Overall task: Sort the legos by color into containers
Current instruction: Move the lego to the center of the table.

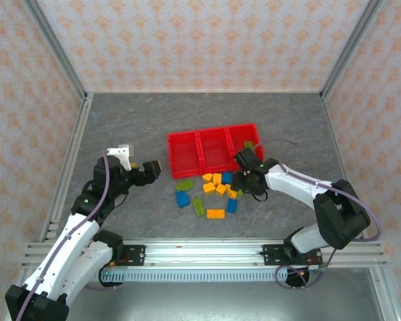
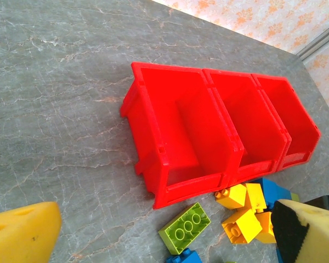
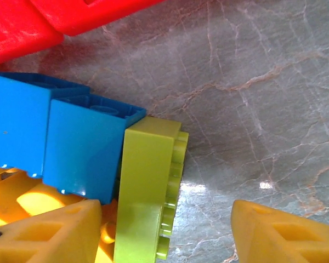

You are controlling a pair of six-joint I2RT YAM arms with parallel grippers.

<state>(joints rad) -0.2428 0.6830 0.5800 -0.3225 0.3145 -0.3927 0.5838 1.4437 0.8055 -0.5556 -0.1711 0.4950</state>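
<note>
The right gripper (image 3: 160,220) is closing astride a lime green brick (image 3: 148,186) for grasping, the left gripper (image 2: 164,230) wide open.

Three joined red containers (image 1: 214,150) — green brick (image 1: 249,144) inside one; yellow, blue, green legos (image 1: 216,214) clustered beside.
</note>
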